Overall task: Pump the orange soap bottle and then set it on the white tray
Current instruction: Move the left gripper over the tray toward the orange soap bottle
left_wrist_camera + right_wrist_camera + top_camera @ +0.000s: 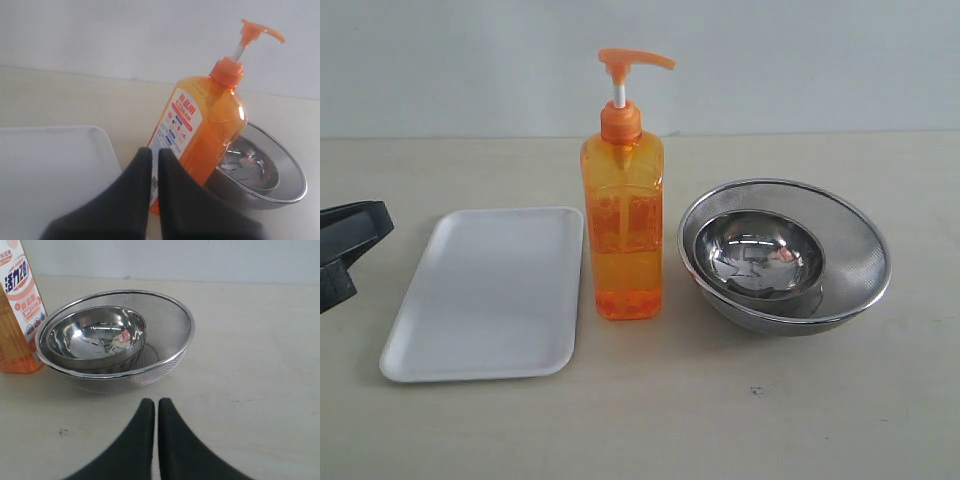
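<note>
- Starting on the pump step, I judge: in the exterior view the orange soap bottle (622, 240) stands upright on the tabletop, long axis vertical, spout pointing right, just right of the white tray (485, 290).
- Left wrist view: left hand (155, 152) narrow, empty, well left of the bottle; next, I'd press the pump head.
- Right wrist view: right hand (152, 402) narrow, empty.

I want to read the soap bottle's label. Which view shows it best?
Left wrist view: the label on the orange soap bottle faces it, jaws hiding its bottom. Right wrist view crops a label at the edge; exterior view shows no print.
</note>
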Controlling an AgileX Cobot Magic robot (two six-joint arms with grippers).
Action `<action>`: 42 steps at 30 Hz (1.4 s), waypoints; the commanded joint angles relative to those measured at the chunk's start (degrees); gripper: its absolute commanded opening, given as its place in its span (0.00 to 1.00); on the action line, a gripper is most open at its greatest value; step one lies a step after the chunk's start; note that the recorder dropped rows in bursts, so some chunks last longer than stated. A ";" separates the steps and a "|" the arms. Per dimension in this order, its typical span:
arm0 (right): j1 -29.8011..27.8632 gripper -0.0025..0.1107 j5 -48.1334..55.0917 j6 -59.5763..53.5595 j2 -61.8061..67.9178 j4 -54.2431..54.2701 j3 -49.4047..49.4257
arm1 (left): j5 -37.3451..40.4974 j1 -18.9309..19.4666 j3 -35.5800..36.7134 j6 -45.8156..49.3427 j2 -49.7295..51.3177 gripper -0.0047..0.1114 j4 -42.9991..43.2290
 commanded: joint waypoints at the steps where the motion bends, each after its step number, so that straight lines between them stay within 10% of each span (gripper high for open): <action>1: -0.22 0.02 -0.46 0.00 -0.41 0.10 0.02 | -1.88 -0.29 -0.05 -0.88 0.24 0.08 1.16; 11: -0.22 0.02 -0.46 0.00 -0.41 0.10 0.02 | -8.69 -0.29 -0.09 -9.76 7.04 0.08 5.65; 42: -0.22 0.02 -0.46 0.00 -0.41 0.10 0.02 | -15.47 -6.08 -4.29 15.18 16.36 0.08 -8.92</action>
